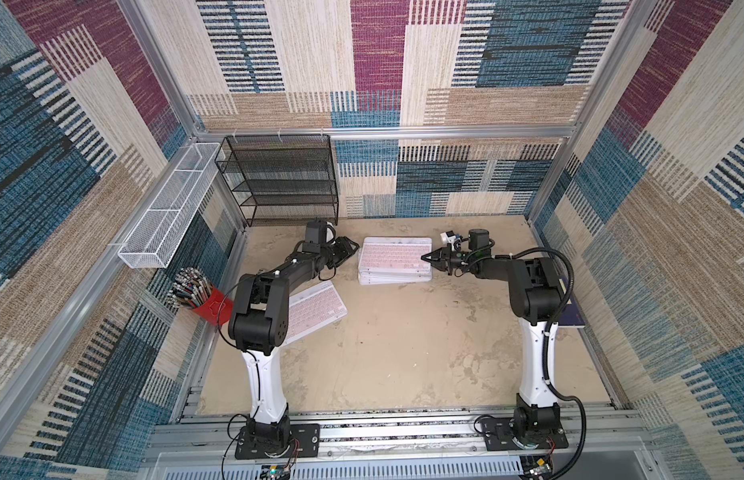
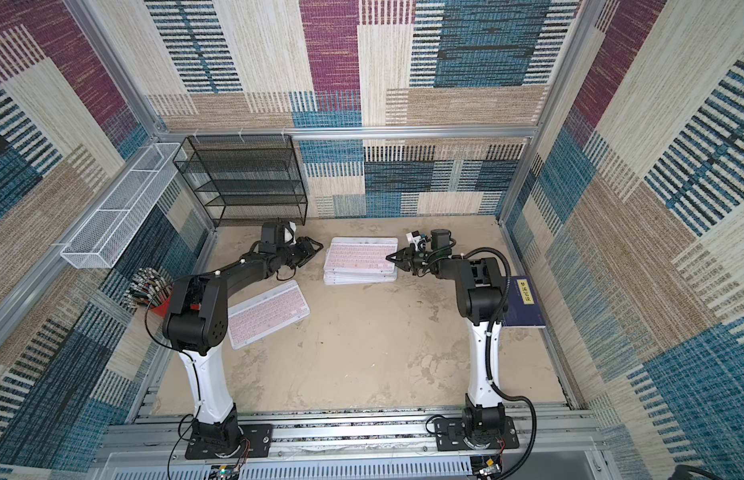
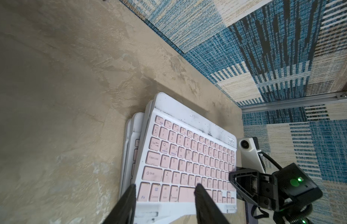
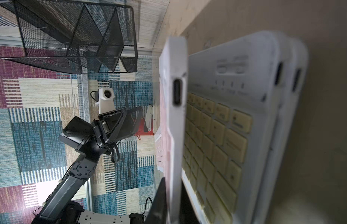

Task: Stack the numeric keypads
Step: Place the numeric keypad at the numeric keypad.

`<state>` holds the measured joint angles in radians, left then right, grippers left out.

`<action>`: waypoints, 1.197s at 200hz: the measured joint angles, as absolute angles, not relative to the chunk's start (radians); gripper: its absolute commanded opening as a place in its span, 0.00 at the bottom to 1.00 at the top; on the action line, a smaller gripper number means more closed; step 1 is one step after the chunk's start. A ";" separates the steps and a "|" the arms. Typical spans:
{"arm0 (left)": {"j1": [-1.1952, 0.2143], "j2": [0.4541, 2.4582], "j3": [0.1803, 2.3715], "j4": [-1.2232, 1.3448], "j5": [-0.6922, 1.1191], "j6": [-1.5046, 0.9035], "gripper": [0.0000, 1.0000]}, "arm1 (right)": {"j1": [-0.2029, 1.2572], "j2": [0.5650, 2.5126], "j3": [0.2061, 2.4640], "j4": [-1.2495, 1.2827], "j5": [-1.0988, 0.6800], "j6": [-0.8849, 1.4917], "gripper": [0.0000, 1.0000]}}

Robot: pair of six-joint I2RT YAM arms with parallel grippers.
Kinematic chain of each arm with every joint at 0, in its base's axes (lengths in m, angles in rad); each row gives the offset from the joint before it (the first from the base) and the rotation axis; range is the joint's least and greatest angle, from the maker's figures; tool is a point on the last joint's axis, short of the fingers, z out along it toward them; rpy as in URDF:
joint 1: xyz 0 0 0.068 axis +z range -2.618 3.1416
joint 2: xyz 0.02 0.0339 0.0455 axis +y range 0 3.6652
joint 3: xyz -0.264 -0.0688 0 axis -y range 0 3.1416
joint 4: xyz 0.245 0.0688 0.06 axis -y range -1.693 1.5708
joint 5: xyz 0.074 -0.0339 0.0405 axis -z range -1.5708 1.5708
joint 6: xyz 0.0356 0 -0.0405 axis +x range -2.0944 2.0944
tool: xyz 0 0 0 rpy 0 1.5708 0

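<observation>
Pink keypad (image 1: 393, 255) between the right gripper's (image 1: 426, 257) jaws, grip uncertain, lies atop the stack (image 1: 386, 279); left gripper (image 1: 352, 247) half-open, empty; clean release likely next.

a stack (image 1: 393, 277) of white-framed keypads lies flat at the far middle of the table (image 1: 403, 357), its lower layers jutting out a little toward the near side. the top keypad (image 3: 188, 161) has pink keys; a yellow keypad (image 4: 213, 147) lies right beneath it. a lone keypad (image 2: 268, 313), also pink, lies flat and askew, well apart to the near left.

Even bright light, soft shadows, wide-angle bowing at edges, keypads (image 4: 223, 139) blurred in right wrist view
</observation>
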<state>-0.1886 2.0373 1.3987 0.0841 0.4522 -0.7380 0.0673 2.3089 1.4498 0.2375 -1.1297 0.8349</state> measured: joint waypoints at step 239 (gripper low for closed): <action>-0.199 1.920 1.331 0.010 0.359 -0.708 0.74 | 0.133 2.159 1.662 -0.456 -0.484 0.492 0.66</action>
